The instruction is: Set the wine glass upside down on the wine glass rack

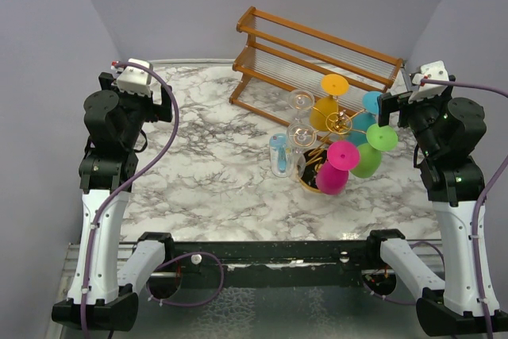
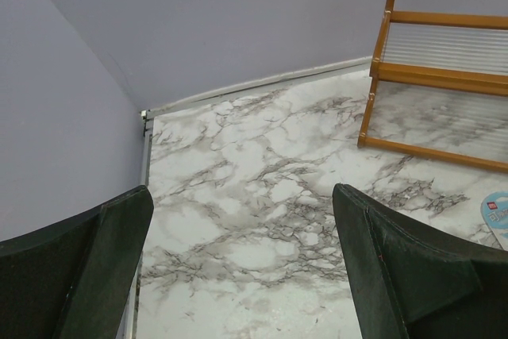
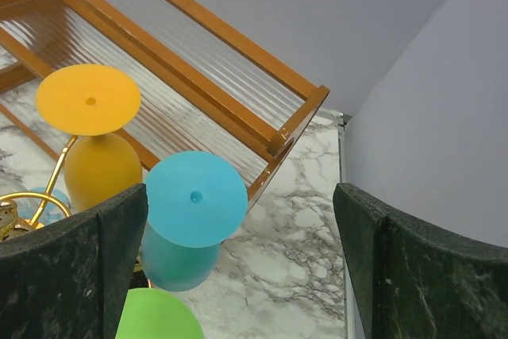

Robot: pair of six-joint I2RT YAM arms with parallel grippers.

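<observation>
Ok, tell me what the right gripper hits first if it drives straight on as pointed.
Probably the blue wine glass: its upturned foot lies between the right gripper's open fingers, left of centre. If it clears that, the marble tabletop by the wooden rack's corner; depth is unclear.

The table (image 1: 206, 140) has a smooth, glossy marble-pattern finish. At 12 o'clock, the shelf rack (image 2: 444, 77) is varnished wood with ribbed translucent panels. The wine glass rack (image 1: 340, 123) is shiny gold wire.
</observation>
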